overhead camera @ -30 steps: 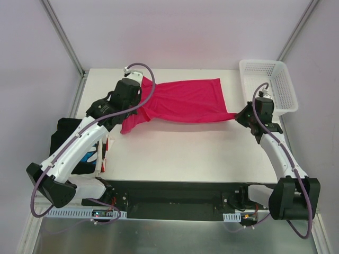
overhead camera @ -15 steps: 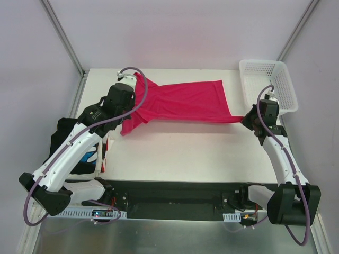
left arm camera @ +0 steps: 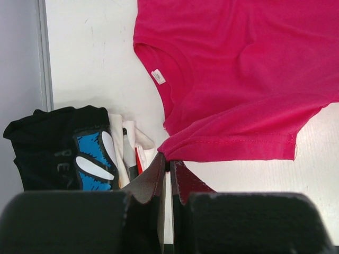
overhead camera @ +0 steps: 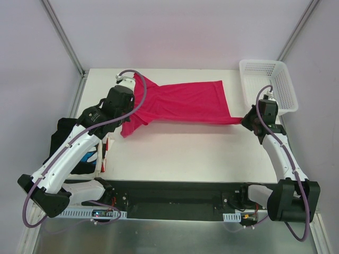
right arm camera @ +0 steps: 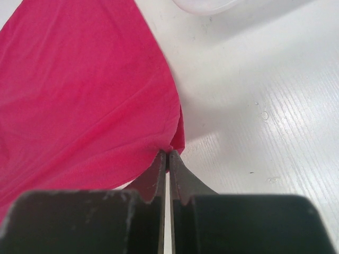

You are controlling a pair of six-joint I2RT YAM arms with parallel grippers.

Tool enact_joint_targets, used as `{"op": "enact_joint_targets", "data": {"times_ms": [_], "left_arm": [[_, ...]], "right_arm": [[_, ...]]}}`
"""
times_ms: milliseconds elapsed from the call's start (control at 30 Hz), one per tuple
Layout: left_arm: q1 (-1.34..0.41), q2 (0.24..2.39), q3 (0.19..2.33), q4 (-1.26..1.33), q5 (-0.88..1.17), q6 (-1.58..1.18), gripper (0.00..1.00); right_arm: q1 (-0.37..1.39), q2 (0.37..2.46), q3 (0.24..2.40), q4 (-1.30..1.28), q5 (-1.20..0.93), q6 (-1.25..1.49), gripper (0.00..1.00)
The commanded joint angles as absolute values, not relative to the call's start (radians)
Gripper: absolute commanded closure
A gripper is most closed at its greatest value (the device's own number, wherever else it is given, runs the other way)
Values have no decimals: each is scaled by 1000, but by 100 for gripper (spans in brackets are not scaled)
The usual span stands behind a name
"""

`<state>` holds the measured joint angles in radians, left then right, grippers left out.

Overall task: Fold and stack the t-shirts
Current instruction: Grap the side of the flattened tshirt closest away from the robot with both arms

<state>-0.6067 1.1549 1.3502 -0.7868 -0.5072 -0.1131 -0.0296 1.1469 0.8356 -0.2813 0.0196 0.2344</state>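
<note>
Spread over the far half of the table [overhead camera: 175, 159], the crimson-pink t-shirt [overhead camera: 185, 103] — collar to the left, hem to the right, near edge drawn straight between the two arms. At the left, the left gripper [left arm camera: 167, 161], fingers pressed together on the corner of the near sleeve. At the right, the right gripper [right arm camera: 168, 153], likewise clamped on the near hem corner, just beside the white basket [overhead camera: 265, 63] in the far right corner. By the left table edge, the black t-shirt [left arm camera: 63, 153] with blue-and-white print, bunched — white and red cloth edges [left arm camera: 130, 148] beside it, left of the held sleeve
</note>
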Motion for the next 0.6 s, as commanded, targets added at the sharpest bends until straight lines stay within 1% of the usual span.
{"op": "enact_joint_targets", "data": {"times_ms": [0,233,567], "left_arm": [[-594,1134,1339,-796,-543,-118,100],[-594,1129,1341,-799,-566,-114,100],[-594,1098,1344,-825,-589,-120,100]], "right_arm": [[-41,1161,873,-265,29,233,99],[-41,1207,893,-241,14,242,99],[-43,1250,902,-230,51,229,99]]}}
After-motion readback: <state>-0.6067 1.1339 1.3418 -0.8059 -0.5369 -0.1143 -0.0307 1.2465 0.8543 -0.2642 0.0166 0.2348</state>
